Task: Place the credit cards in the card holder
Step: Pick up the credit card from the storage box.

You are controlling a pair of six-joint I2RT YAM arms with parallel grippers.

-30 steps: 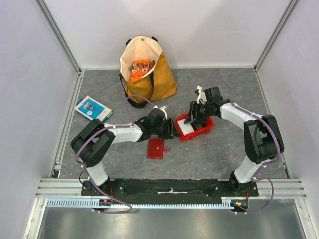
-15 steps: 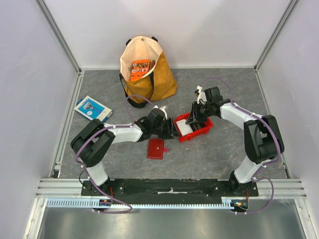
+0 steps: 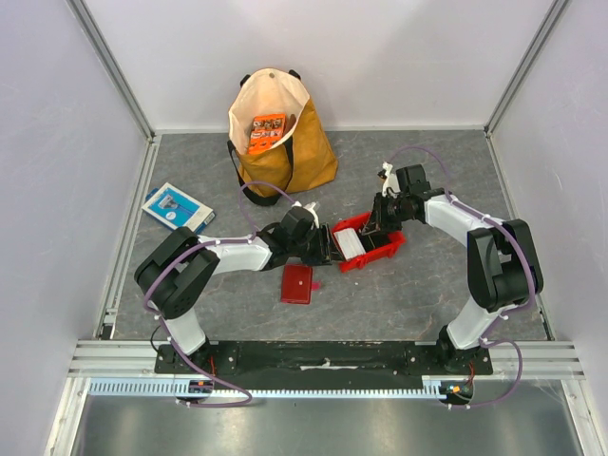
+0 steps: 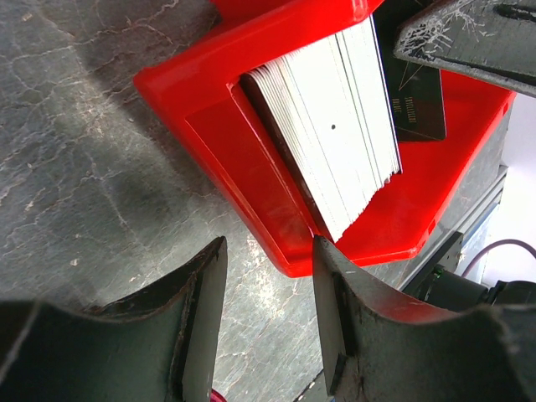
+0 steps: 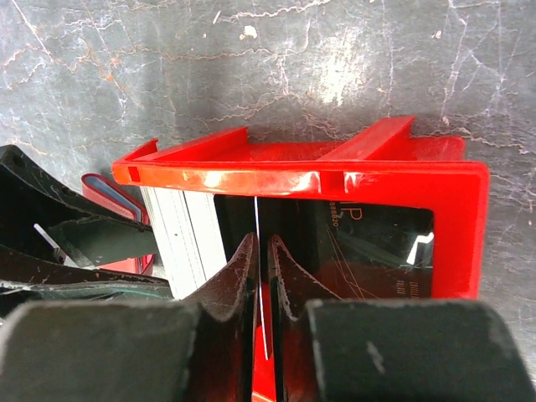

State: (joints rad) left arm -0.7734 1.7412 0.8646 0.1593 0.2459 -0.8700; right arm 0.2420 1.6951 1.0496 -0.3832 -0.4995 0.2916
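Note:
The credit cards sit in a small red bin (image 3: 369,262): a whitish stack (image 3: 351,243) on edge and a dark grey card (image 5: 377,243) lying flat. My right gripper (image 3: 380,225) reaches into the bin; in the right wrist view it (image 5: 261,243) is shut on one thin card (image 5: 255,219) seen edge-on. My left gripper (image 3: 330,245) is open beside the bin's left end; in the left wrist view its jaws (image 4: 268,251) frame the bin's corner (image 4: 289,255). The card holder (image 3: 297,283), a flat red wallet, lies closed on the table in front of the left gripper.
A tan tote bag (image 3: 280,142) holding an orange packet (image 3: 267,131) stands at the back. A blue-and-white flat box (image 3: 176,206) lies at the far left. White walls enclose the grey tabletop (image 3: 418,294).
The right gripper has shifted slightly to the right. The red bin has turned a little with it. The left arm and the wallet have not moved.

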